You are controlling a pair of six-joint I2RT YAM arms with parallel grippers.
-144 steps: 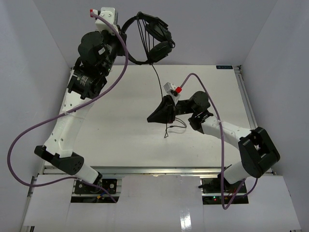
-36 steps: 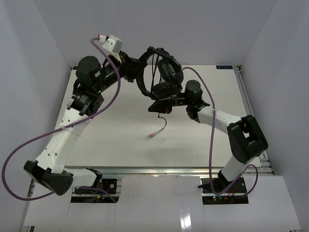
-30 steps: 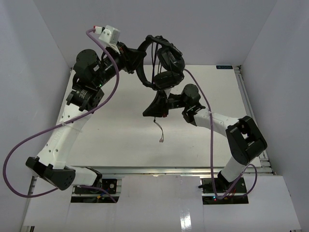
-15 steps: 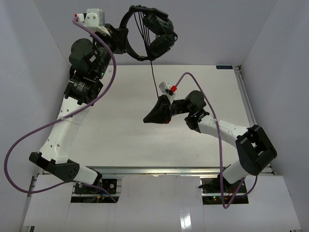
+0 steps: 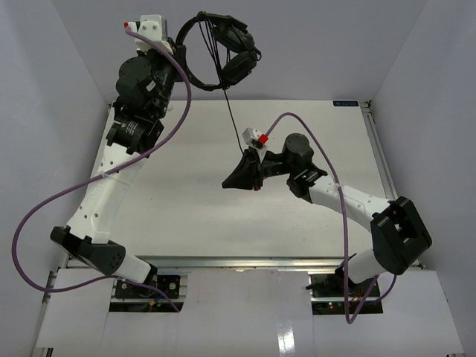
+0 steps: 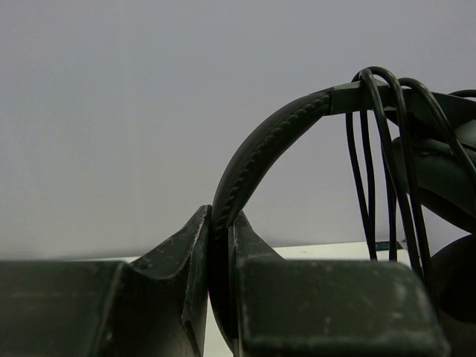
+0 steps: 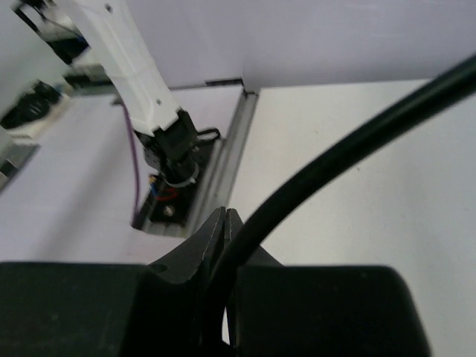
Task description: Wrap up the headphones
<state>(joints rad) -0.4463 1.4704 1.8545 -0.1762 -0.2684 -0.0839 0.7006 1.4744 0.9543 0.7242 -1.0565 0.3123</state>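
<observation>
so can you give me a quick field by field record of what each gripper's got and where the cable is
left gripper: shut on the headband, raised above the table's far left
right gripper: shut on the cable, lower, over mid table
headphones: in the air, hanging from the left gripper
cable wraps: several strands draped over the headband
cable run: one strand running from the headphones down to the right gripper
</observation>
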